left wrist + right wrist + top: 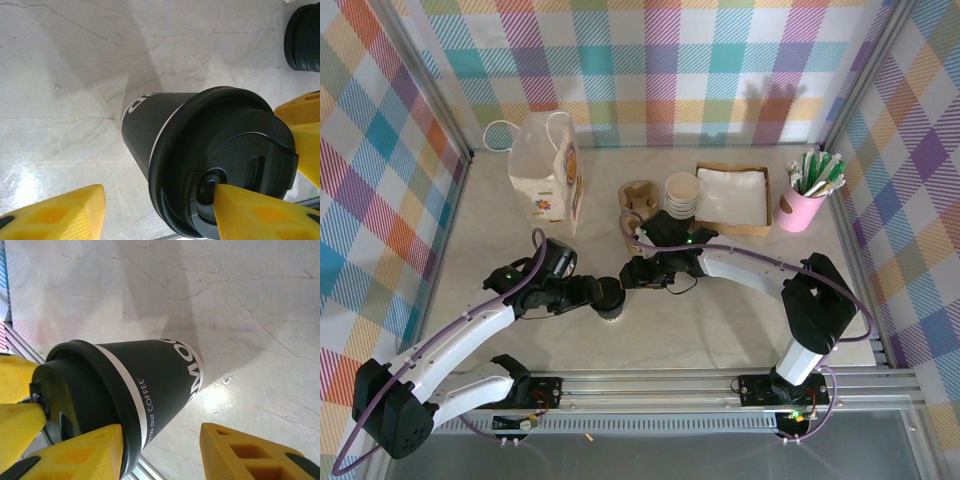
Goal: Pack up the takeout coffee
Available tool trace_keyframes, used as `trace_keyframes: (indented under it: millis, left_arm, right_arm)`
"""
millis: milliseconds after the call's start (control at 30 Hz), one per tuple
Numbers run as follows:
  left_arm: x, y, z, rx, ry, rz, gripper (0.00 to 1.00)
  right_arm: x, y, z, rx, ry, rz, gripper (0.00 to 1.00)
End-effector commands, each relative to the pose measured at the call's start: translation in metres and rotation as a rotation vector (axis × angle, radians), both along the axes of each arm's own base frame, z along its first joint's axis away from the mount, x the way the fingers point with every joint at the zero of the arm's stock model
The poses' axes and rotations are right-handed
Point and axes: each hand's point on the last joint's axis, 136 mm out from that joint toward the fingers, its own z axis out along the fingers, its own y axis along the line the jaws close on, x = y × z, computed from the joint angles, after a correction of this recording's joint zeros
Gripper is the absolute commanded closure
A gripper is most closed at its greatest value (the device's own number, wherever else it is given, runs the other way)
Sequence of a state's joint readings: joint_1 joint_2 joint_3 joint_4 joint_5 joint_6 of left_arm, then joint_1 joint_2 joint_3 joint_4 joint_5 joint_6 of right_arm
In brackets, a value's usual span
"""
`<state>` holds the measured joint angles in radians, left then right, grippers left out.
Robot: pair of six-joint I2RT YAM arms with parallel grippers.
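Dark grey takeout coffee [160, 375] (white lettering [192, 367], black lid [220, 150]), yellow fingers [235, 450], pastel plaid walls [670, 60].

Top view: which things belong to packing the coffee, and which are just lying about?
Job in hand: coffee; bag, likely where it goes; perhaps the carrier.

Lying about: cup stack; napkin tray; pink pot.

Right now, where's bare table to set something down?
Free: front centre, from the cup to the rail, between left arm and right arm; left side in front of the bag; right side in front of the pink holder. Crowded: back row, bag through carrier, cup stack, napkin tray; and round the cup.
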<state>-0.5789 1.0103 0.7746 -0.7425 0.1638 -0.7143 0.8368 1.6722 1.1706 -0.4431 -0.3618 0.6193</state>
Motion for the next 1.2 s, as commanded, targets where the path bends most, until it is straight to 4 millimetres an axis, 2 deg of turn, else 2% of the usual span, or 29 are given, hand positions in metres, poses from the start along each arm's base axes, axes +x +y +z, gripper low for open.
trace_keyframes:
  millis: [0,433,567,633,833,1033,1167]
  left_arm:
    - [-0.008,0.011,-0.009,0.042,0.046,0.022,0.42]
    - [-0.015,0.017,-0.018,0.067,0.077,0.028,0.43]
    - [-0.015,0.016,-0.018,0.064,0.074,0.029,0.43]
    - [-0.014,0.015,-0.015,0.06,0.07,0.027,0.43]
    - [-0.003,0.01,0.002,0.047,0.017,0.004,0.43]
    - [0.0,0.007,-0.001,0.064,0.033,-0.009,0.43]
    - [0.0,0.008,0.001,0.061,0.026,-0.007,0.43]
  right_arm:
    - [-0.005,-0.005,0.002,0.009,-0.001,0.015,0.55]
    - [-0.014,-0.022,-0.043,-0.068,0.035,-0.008,0.57]
    - [-0.015,-0.024,-0.049,-0.07,0.043,-0.02,0.57]
    - [-0.014,-0.022,-0.043,-0.06,0.038,-0.016,0.57]
    - [-0.003,-0.013,-0.006,-0.024,-0.042,0.017,0.55]
    - [-0.005,-0.011,0.004,-0.007,-0.054,0.041,0.55]
    - [-0.007,-0.007,0.018,0.042,-0.075,0.058,0.53]
